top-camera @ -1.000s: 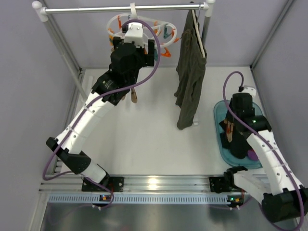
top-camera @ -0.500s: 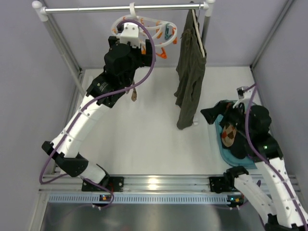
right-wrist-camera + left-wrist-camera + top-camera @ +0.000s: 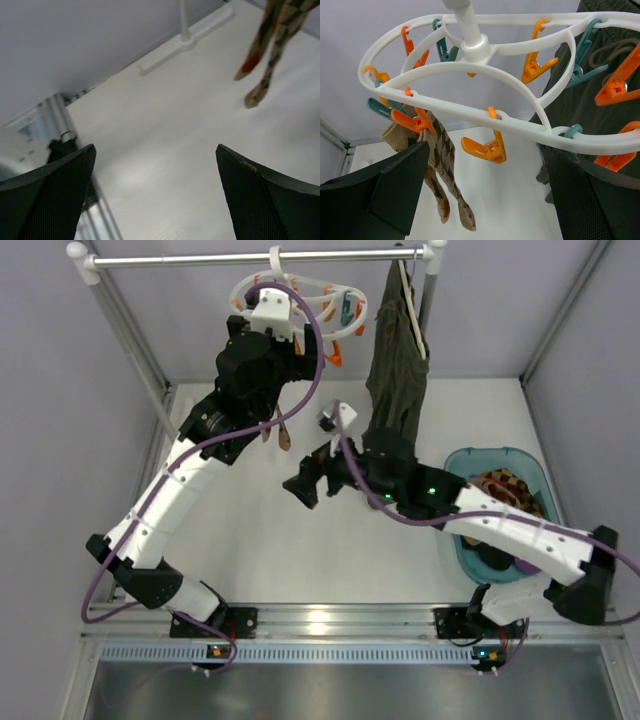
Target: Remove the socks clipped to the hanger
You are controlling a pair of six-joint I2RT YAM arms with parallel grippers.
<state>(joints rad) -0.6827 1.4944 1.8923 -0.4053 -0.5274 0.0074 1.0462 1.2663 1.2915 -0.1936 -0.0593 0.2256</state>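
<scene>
The white hanger [image 3: 305,290] [image 3: 485,117] hangs by its hook from the rail, with orange and teal clips dangling. Two brown argyle socks [image 3: 442,172] [image 3: 281,436] [image 3: 272,47] hang together from an orange clip [image 3: 412,120] on its left side. My left gripper [image 3: 487,195] is open just below the hanger, the socks by its left finger [image 3: 385,192] and not gripped. My right gripper [image 3: 305,483] [image 3: 160,200] is open over the table's middle, holding nothing. More socks, an argyle one [image 3: 505,487] and a black one [image 3: 490,558], lie in the teal basket [image 3: 458,475].
A long olive garment [image 3: 395,405] [image 3: 600,107] hangs from the rail to the right of the hanger, just behind my right arm. The rack's left post slopes down to a foot [image 3: 185,35] on the table. A metal rail [image 3: 320,625] runs along the near edge.
My right arm has swung from the basket to the table's middle and its gripper has opened, leaving an argyle sock in the basket. The left gripper has stayed still under the hanger.
</scene>
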